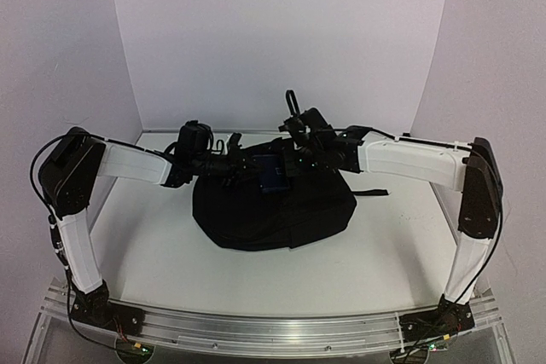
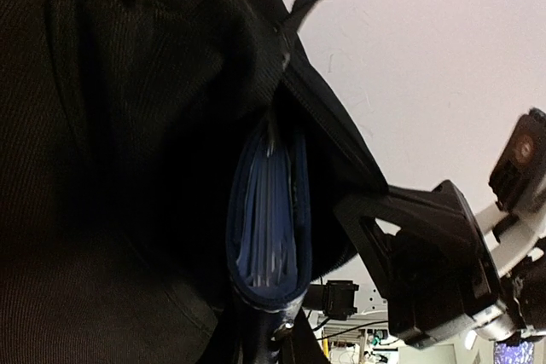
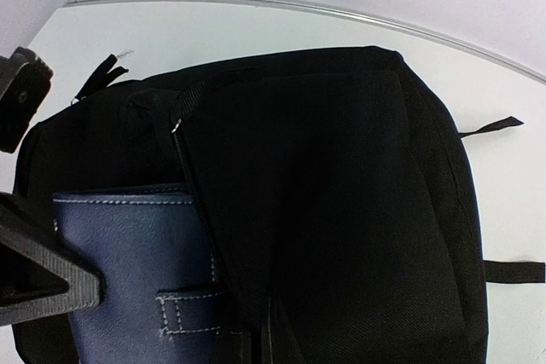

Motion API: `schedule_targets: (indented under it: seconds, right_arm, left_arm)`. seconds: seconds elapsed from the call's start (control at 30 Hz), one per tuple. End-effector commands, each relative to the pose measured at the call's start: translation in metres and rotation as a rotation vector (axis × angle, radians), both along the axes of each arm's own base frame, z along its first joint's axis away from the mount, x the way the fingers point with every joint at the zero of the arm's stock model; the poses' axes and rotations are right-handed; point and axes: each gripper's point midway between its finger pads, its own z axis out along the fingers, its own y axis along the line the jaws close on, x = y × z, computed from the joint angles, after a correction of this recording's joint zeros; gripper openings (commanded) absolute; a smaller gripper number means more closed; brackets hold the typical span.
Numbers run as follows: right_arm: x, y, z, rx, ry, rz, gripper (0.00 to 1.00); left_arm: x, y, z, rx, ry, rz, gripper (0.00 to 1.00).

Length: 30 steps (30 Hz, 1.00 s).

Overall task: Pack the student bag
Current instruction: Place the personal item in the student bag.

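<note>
The student bag (image 1: 273,210), a large black backpack, lies on the white table with its top toward the back wall. A blue notebook (image 1: 273,175) sticks partway out of its open top. In the left wrist view, the notebook (image 2: 269,210) shows its page edges between folds of the bag (image 2: 128,168). My left gripper (image 2: 281,334) is shut on the notebook's lower blue edge. In the right wrist view, my right gripper (image 3: 269,347) is shut on the bag (image 3: 358,193) fabric at the zipper edge, right beside the notebook's stitched cover (image 3: 128,262).
Black straps (image 3: 512,272) trail from the bag's side onto the white table (image 1: 153,253). White walls enclose the back and both sides. The two wrists (image 1: 243,165) (image 1: 294,159) meet close together above the bag's opening.
</note>
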Motion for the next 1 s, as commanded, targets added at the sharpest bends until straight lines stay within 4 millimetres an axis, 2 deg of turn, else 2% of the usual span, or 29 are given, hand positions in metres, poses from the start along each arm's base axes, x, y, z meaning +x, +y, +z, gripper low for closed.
schedule_targets:
  seconds: [0.0,0.17,0.37,0.53,0.7,0.77,0.97]
  right_arm:
    - [-0.001,0.008,0.059,0.163,-0.094,0.009,0.0]
    - [-0.007,0.012,0.059,0.188,-0.09,0.017,0.0]
    - [-0.009,0.008,0.058,0.188,-0.095,0.002,0.0]
    - [-0.013,0.009,0.059,0.191,-0.101,0.017,0.0]
    - [-0.025,0.023,0.058,0.206,-0.101,0.061,0.0]
    - [-0.027,0.027,0.055,0.209,-0.098,0.066,0.0]
    - [-0.028,0.031,0.043,0.226,-0.075,0.063,0.0]
  left_arm:
    - [0.036,-0.007,0.007,-0.003,-0.05,0.1,0.0]
    - [0.051,0.004,-0.004,0.084,-0.066,0.198,0.0]
    - [0.051,0.023,-0.005,0.17,-0.082,0.277,0.0]
    - [0.054,0.027,-0.004,0.189,-0.092,0.315,0.0]
    - [0.064,0.021,-0.023,0.231,-0.079,0.339,0.0]
    - [0.067,0.013,-0.024,0.215,-0.075,0.325,0.0]
    - [0.063,-0.029,-0.015,0.149,-0.088,0.223,0.0]
